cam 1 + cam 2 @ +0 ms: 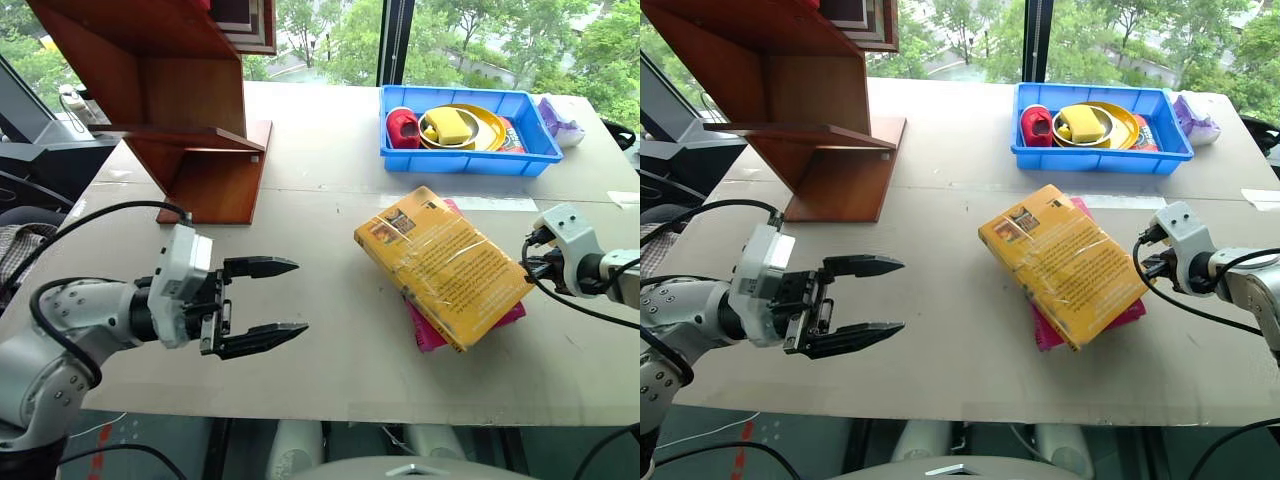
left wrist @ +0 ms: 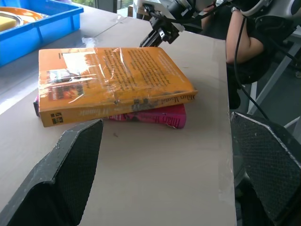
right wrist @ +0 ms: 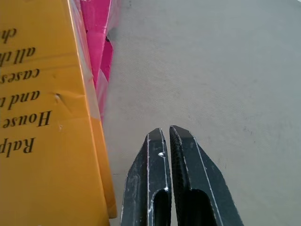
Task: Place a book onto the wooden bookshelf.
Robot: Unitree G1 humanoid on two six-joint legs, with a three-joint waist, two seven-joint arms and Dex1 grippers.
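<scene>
Book [image 1: 443, 265] lies beside closed right claw [image 3: 165, 133].

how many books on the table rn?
2: thick yellow-orange plastic-wrapped paperback lies on the grey table near its right side; thin pink book lies directly beneath it, mostly covered.

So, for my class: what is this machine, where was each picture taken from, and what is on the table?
A two-armed humanoid robot. Two pictures come from cameras in its head, looking down; the other two from a camera on each wrist. The left gripper is open and empty; the right gripper is shut, holding nothing, beside the yellow book. That book lies on a pink book on the table. The wooden bookshelf stands at the far left, a blue tray of dishes at the far right.
</scene>
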